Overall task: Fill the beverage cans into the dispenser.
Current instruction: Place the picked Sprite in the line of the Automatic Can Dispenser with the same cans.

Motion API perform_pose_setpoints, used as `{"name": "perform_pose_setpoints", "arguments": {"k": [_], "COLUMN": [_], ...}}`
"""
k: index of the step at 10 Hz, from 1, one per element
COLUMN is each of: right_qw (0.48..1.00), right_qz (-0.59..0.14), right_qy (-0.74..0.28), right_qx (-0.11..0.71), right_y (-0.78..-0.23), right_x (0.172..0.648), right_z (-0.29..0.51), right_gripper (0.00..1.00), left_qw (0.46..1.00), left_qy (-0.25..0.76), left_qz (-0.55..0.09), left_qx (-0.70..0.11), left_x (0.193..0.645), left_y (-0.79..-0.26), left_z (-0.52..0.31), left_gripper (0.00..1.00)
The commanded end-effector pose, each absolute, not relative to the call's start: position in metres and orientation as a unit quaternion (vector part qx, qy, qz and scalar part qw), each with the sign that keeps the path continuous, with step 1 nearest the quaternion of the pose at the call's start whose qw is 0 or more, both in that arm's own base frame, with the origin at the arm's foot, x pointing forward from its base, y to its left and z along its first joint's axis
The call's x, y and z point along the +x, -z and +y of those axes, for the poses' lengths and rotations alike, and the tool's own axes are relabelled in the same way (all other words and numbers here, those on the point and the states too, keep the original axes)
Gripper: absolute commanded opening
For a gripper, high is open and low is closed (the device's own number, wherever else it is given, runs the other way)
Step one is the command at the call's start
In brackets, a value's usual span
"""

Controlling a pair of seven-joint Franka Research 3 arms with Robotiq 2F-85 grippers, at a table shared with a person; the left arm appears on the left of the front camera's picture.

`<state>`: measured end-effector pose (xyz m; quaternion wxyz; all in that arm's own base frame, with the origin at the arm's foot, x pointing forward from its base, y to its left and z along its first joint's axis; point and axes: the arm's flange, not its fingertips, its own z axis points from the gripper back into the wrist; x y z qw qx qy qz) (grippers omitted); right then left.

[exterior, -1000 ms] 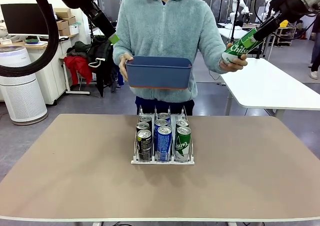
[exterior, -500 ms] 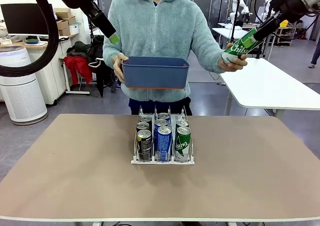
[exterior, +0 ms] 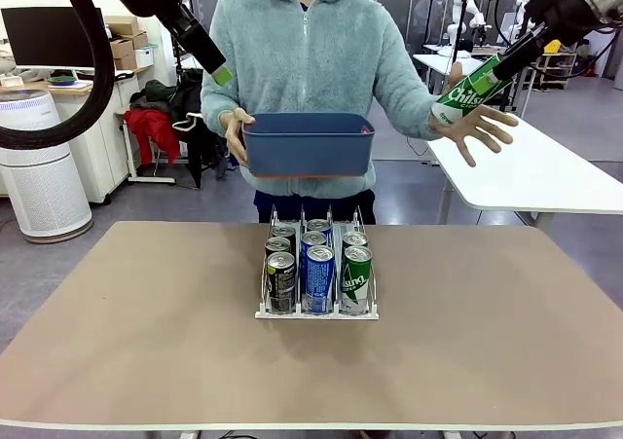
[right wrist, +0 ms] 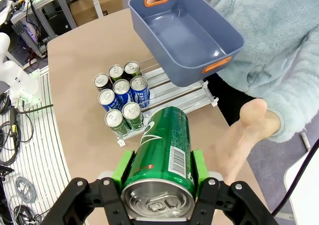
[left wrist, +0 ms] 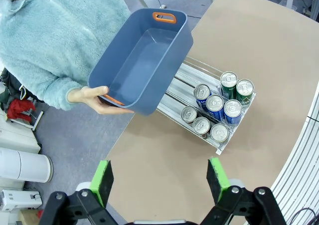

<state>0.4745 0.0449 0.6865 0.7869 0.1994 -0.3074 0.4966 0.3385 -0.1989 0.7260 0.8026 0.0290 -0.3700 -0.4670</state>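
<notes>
The slim green aluminium beverage can with white lettering [right wrist: 162, 155] was clamped between the green pads of the right end effector [right wrist: 158, 172], silver top toward the wrist, held high and tilted above the far right of the table. The person's open hand [exterior: 474, 125] hovered just beside the can's lower end with fingers spread, so by the look of it the handover was done and the end effector alone carried the can.

Below, the low white wire-and-plastic dispenser [exterior: 316, 311] sat near the middle of the tan table [exterior: 146, 322], its three lanes holding black, blue-and-white and green beverage cans [exterior: 319, 264] crowded toward the robot's end. The green lane [exterior: 355, 264] seemed the likely destination, its far stretch of rail bare.

The person held a blue-grey rectangular plastic bin [exterior: 308, 144] with orange handles above the dispenser's far end; it looked empty.

The left end effector [left wrist: 160, 177] hung high over the table with its jaws wide apart, holding nothing.
</notes>
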Motion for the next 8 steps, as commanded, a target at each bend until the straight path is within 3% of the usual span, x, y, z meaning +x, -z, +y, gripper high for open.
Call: {"name": "perform_pose_setpoints", "arguments": {"k": [1, 8], "right_qw": [0.786, 0.786], "right_qz": [-0.309, -0.309], "right_qy": [-0.497, -0.497], "right_qx": [0.199, 0.199], "right_y": [-0.6885, -0.6885], "right_x": [0.4735, 0.4735], "right_z": [0.0452, 0.0452], "right_gripper": [0.0, 0.0], "left_qw": [0.805, 0.805], "left_qy": [0.465, 0.465], "left_qz": [-0.366, -0.366], "left_qx": [0.027, 0.027], "left_x": [0.3387, 0.3387], "left_y": [-0.7261, -0.7261], "left_z": [-0.1989, -0.1989], "left_gripper": [1.0, 1.0]}}
